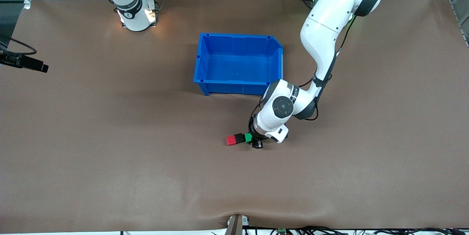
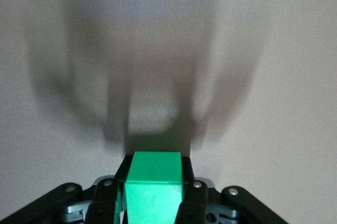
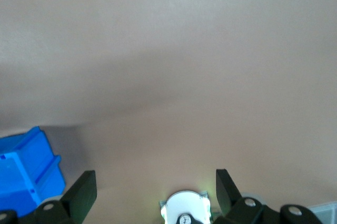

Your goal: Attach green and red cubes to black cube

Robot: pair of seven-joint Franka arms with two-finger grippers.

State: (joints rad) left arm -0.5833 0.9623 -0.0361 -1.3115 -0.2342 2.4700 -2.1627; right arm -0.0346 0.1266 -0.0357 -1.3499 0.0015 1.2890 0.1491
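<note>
The red cube [image 1: 231, 140], the black cube [image 1: 239, 138] and the green cube [image 1: 248, 138] stand touching in a row on the brown table, nearer to the front camera than the blue bin. The black cube is in the middle. My left gripper [image 1: 253, 141] is down at the green end of the row, shut on the green cube [image 2: 154, 187]. In the left wrist view the green cube fills the gap between the fingers [image 2: 190, 190] and hides the other two cubes. My right gripper [image 3: 152, 184] is open and empty, moving high over the table's edge near its own base.
An empty blue bin [image 1: 238, 36] stands mid-table, farther from the front camera than the cubes; its corner shows in the right wrist view [image 3: 23, 174]. The right arm's base [image 1: 136, 15] is at the table's back edge.
</note>
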